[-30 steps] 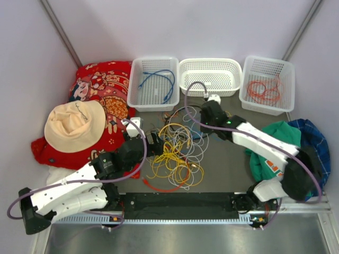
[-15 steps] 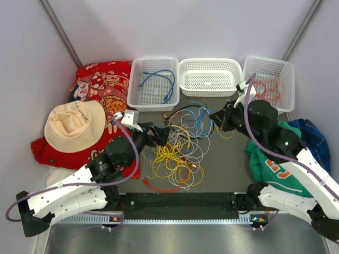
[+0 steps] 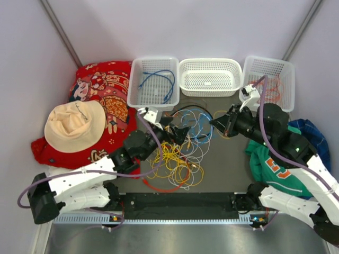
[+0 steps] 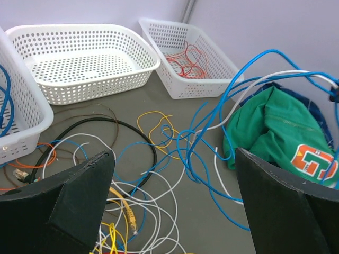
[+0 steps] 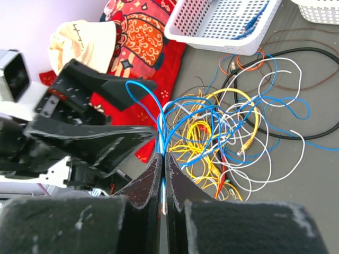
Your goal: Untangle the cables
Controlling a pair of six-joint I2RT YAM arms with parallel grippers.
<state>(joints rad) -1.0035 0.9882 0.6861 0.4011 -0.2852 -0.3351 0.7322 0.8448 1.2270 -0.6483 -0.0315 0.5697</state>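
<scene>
The cables point(image 3: 177, 153) lie in a tangled pile of yellow, white, blue, black and red-orange loops at the table's middle. My right gripper point(image 3: 217, 124) is at the pile's right edge, shut on blue and white strands point(image 5: 162, 132) that hang in slack loops. My left gripper point(image 3: 180, 132) is open and empty high above the pile's upper left. In the left wrist view it point(image 4: 175, 211) hovers over white loops and a yellow plug point(image 4: 128, 214), with the lifted blue strands point(image 4: 249, 69) running up to the right.
Three white baskets stand at the back: the left point(image 3: 136, 98) holds a blue cable point(image 3: 159, 84), the middle point(image 3: 209, 90) has none, the right point(image 3: 265, 108) holds a red-orange cable point(image 3: 270, 87). Red cloth point(image 3: 103, 79) and a hat point(image 3: 74, 124) lie left, green shirt point(image 3: 265, 159) right.
My right arm rose at the pile's right edge, pulling blue strands up with it. My left gripper advanced right, over the pile.
</scene>
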